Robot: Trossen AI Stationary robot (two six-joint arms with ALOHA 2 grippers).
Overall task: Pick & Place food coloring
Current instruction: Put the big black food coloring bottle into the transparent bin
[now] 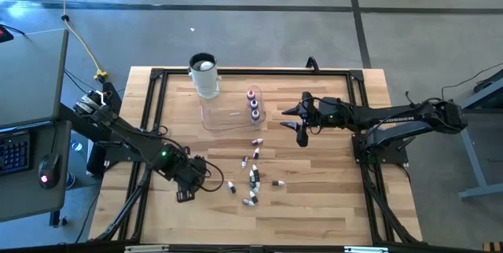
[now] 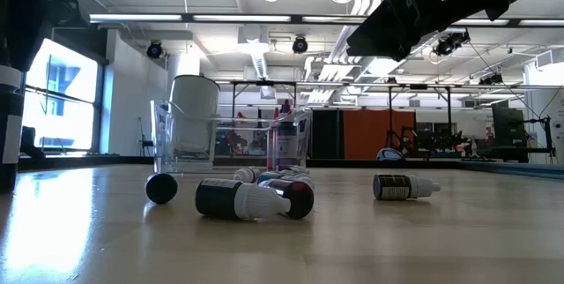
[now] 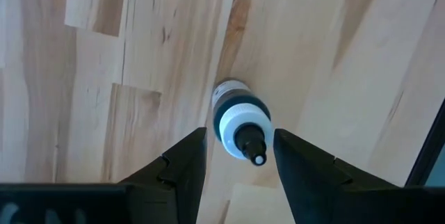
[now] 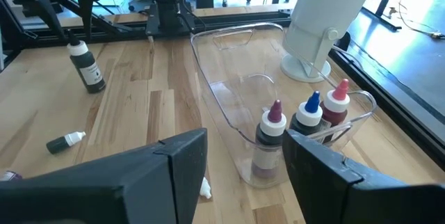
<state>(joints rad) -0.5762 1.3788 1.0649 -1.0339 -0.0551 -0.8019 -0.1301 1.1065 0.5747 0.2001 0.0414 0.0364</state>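
One food coloring bottle, dark with a white collar and dark tip, stands upright on its base on the wood. My left gripper hangs open above it near the table's near-left, pointing down, its fingers either side of the tip without touching. Three more bottles stand upright in the clear tray. My right gripper is open and roughly level just right of that tray, with nothing between its fingers. Several bottles lie on their sides mid-table.
A tall white cup stands beside the tray's far-left corner. Loose bottles and another lie scattered between the tray and the near edge. A black frame runs round the table top.
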